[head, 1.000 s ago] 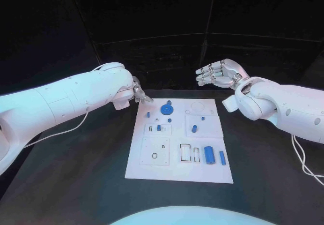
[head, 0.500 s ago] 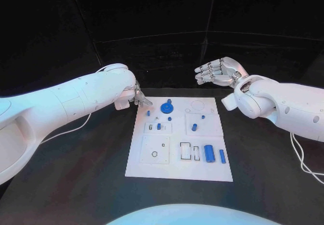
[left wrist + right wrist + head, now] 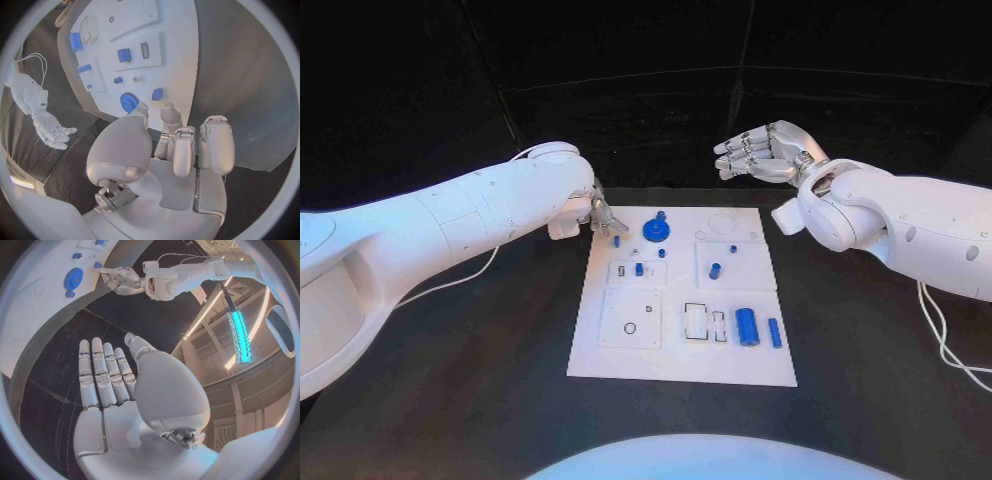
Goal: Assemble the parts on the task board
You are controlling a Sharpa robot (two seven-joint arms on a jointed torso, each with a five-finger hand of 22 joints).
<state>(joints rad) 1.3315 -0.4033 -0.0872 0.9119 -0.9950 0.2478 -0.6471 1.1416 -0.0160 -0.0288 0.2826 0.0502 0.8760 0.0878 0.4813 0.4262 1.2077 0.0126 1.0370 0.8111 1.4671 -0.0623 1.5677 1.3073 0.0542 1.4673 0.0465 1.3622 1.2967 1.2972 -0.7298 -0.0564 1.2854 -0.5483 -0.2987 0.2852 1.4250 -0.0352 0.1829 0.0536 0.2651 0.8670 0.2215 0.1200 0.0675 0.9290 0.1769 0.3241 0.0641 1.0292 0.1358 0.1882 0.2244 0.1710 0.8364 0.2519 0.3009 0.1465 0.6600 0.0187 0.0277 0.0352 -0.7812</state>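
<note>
A: Where does the task board (image 3: 684,300) sit, and which way does it run?

B: Flat on the black worktop (image 3: 473,380), in the middle; its long axis runs from near to far, and its far left corner passes under the left hand (image 3: 603,218).

A: What can you make out on it?

B: A blue gear (image 3: 656,234) lies near the far edge, just right of the left hand; a blue cylinder (image 3: 747,327) lies toward the near right, long axis near to far, with a slimmer blue pin (image 3: 775,334) just beside it on the right, lying the same way; several smaller blue pieces between these are too small to tell apart.

A: And the left hand itself?

B: Largely hidden behind its own white arm from the head; the wrist view shows its fingers (image 3: 213,145) strongly curled and apart, nothing between them, hanging above the far left corner of the board close to the gear; whether a fingertip touches the board I cannot tell.

A: The right hand (image 3: 764,153)?

B: Raised beyond the board's far right corner, well apart from it; fingers (image 3: 100,375) straight, side by side, thumb set apart, holding nothing.
</note>
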